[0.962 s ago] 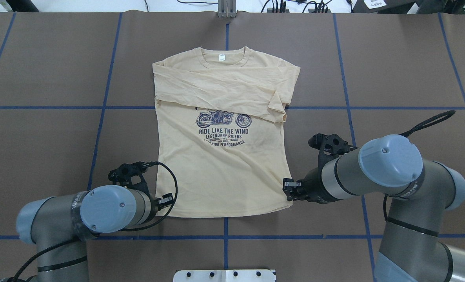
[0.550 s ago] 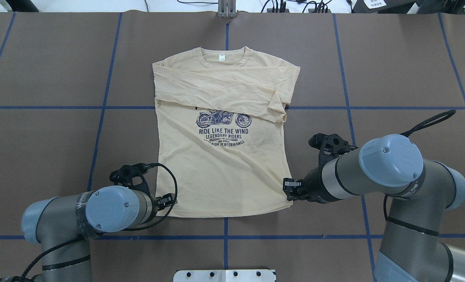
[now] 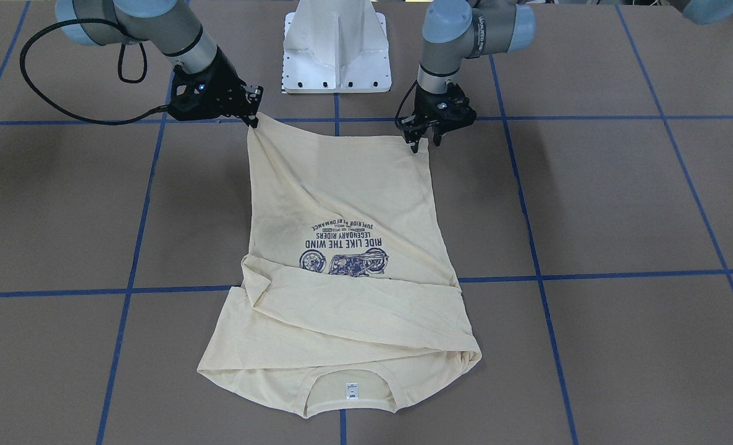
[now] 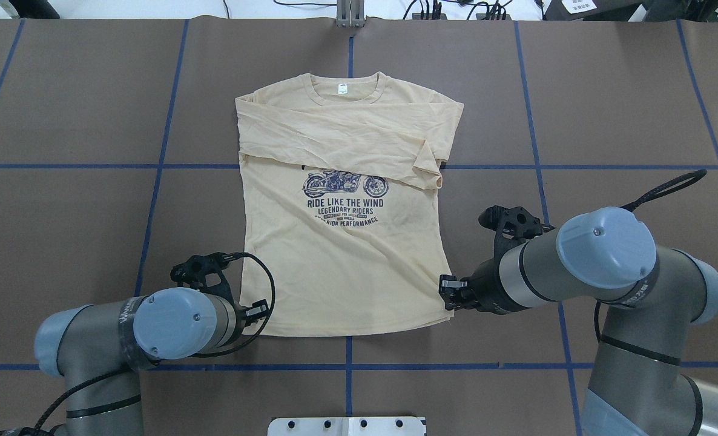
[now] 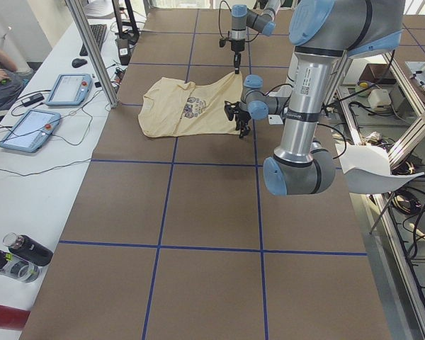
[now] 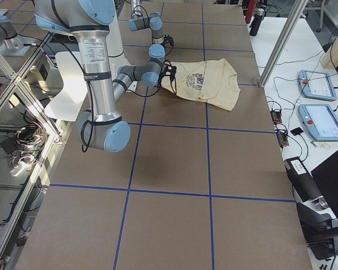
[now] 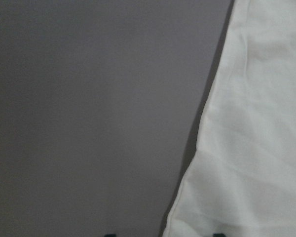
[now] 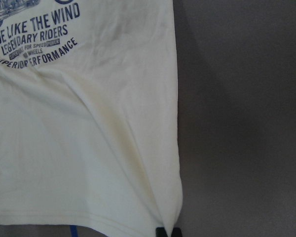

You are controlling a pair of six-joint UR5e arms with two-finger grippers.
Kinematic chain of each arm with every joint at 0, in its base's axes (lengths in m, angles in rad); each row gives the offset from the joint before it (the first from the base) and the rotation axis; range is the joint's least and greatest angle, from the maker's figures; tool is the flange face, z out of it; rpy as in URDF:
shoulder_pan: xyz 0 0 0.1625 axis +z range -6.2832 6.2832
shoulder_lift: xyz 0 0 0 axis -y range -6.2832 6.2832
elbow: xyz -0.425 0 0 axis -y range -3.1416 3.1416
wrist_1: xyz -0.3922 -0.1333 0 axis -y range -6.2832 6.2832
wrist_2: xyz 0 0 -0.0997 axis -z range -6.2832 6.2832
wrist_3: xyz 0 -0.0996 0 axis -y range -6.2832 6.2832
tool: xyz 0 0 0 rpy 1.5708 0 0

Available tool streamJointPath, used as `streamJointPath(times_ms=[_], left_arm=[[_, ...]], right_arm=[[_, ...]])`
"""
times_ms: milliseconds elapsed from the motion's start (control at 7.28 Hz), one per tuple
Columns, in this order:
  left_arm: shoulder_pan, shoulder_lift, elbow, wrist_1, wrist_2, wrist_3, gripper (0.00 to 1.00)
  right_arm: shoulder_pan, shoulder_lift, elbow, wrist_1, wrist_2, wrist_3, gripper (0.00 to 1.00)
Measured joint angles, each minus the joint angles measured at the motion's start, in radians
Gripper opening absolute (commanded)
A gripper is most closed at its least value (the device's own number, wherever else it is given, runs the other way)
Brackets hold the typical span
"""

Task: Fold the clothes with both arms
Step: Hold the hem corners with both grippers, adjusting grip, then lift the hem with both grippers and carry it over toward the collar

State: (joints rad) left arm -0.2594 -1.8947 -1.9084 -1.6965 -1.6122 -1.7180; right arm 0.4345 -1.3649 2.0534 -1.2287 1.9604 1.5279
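Observation:
The cream-yellow T-shirt (image 4: 341, 266) lies flat on the brown table, print up, sleeves folded across the chest, collar at the far side. My left gripper (image 4: 256, 312) is at the near-left hem corner. In the front view it (image 3: 424, 145) points down with its jaws apart, and the left wrist view shows the shirt's edge (image 7: 256, 123) between two spread fingertips. My right gripper (image 4: 447, 293) is at the near-right hem corner. In the front view it (image 3: 254, 117) pinches that corner, slightly raised. In the right wrist view the fabric (image 8: 89, 148) draws into the closed tips (image 8: 168, 232).
The white pedestal base (image 3: 337, 49) stands at the table's near edge between the arms. Blue tape lines (image 4: 350, 366) cross the brown table cover. Teach pendants (image 5: 28, 127) and bottles (image 5: 18, 255) lie on the white side bench.
My left arm has shifted slightly to the right, toward the hem corner. The right arm and the shirt have barely moved.

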Motion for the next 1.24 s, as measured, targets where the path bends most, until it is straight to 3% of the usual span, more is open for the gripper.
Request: streamJointPath(times_ms=[275,825,1237], left_arm=[[0.0,-0.002,0.0,0.0,0.0,0.0,0.02],[-0.004,-0.008,-0.016,0.001,-0.004,0.0,0.0],[-0.007,-0.008,-0.091,0.065,-0.006,0.0,0.0]], right_arm=[[0.002,-0.004,0.0,0.001,0.001,0.0,0.0],[0.01,-0.008,-0.001,0.002,0.016,-0.002,0.0],[0.012,-0.043,0.019,0.006,0.023,-0.002,0.0]])
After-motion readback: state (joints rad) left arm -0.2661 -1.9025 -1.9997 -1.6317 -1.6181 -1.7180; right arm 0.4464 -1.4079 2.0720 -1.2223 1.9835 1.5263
